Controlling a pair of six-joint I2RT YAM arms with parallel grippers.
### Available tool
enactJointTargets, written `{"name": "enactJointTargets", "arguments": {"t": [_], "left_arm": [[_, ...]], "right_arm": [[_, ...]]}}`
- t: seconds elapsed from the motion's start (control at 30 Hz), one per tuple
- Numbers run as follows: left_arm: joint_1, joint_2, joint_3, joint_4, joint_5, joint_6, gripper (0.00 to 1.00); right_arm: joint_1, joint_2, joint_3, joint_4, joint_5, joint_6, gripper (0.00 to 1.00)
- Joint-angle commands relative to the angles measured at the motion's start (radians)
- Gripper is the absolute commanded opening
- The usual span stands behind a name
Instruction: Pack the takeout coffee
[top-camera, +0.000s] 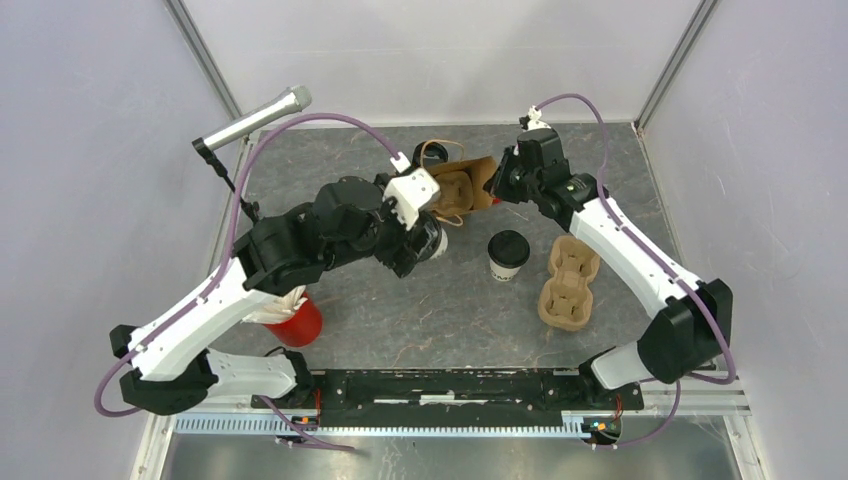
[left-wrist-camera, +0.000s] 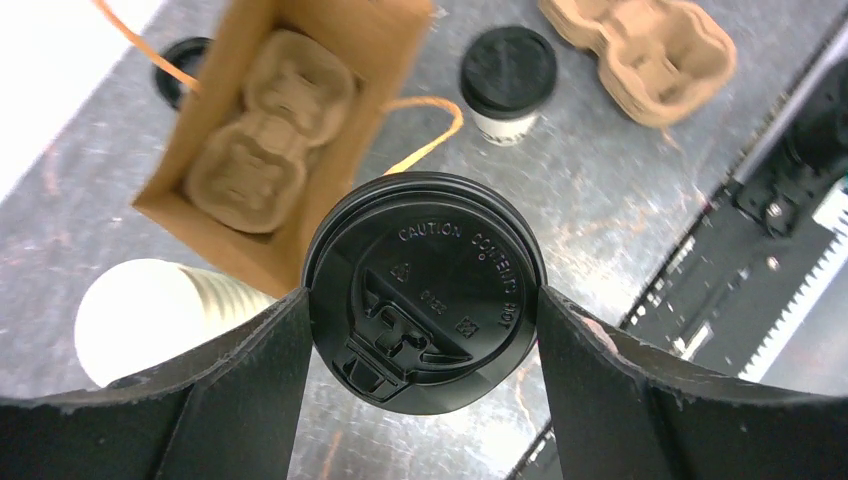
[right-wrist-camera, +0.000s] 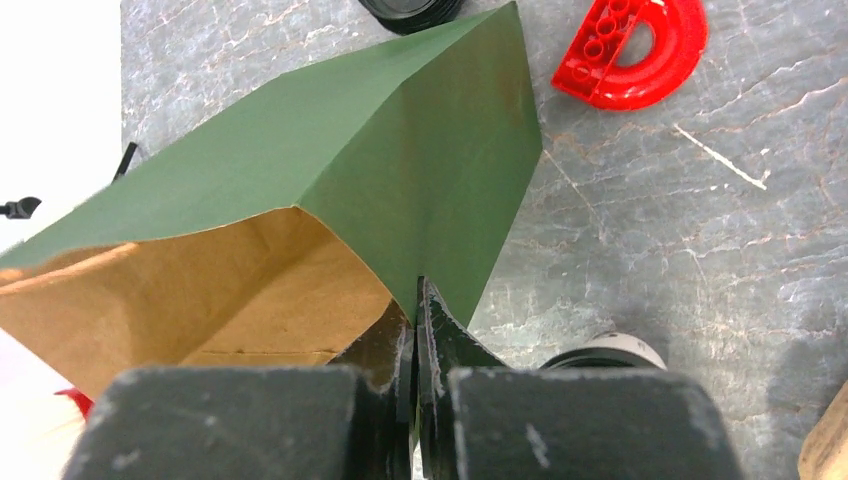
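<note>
A takeout coffee cup (left-wrist-camera: 425, 290) with a black lid sits between my left gripper's (left-wrist-camera: 423, 298) fingers, which press the lid rim on both sides; in the top view this gripper (top-camera: 425, 240) is just left of the bag's mouth. A second lidded cup (top-camera: 508, 255) (left-wrist-camera: 508, 75) stands alone at mid-table. The paper bag (top-camera: 470, 180) (left-wrist-camera: 215, 215) lies open toward me with a cardboard cup carrier (left-wrist-camera: 270, 140) inside. My right gripper (right-wrist-camera: 415, 300) is shut on the bag's edge (right-wrist-camera: 400, 170), green outside, brown inside.
A spare cardboard carrier (top-camera: 568, 283) lies right of the standing cup. A stack of lidless cream cups (left-wrist-camera: 150, 320) is beside the bag. A red cup of white sticks (top-camera: 295, 322) stands at the front left, a microphone (top-camera: 255, 122) at the back left, and a red plastic piece (right-wrist-camera: 630, 55) behind the bag.
</note>
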Motion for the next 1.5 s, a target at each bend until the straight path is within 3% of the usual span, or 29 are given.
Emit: {"name": "enactJointTargets", "arguments": {"t": [0.0,0.33,0.5,0.73,1.2,1.47], "left_arm": [[0.006,0.048,0.096,0.004,-0.167,0.012,0.74],[0.021,0.110,0.164,0.047,-0.173,0.021,0.70],[0.021,0.066,0.179,0.062,0.007,0.021,0.69],[0.021,0.020,0.172,-0.048,0.188,0.006,0.67],[0.021,-0.016,0.289,-0.075,-0.023,0.033,0.66],[0.021,0.036,0.304,-0.085,-0.007,0.093,0.66]], "right_arm": [[0.028,-0.084,-0.050,0.034,-0.008,0.018,0.00],[0.083,-0.189,-0.169,0.062,-0.004,0.000,0.00],[0.083,-0.186,-0.169,0.060,-0.008,0.000,0.00],[0.082,-0.154,-0.146,0.049,-0.008,-0.013,0.00],[0.082,-0.148,-0.135,0.013,-0.009,-0.085,0.00],[0.082,-0.169,-0.141,0.004,-0.037,-0.101,0.00]]}}
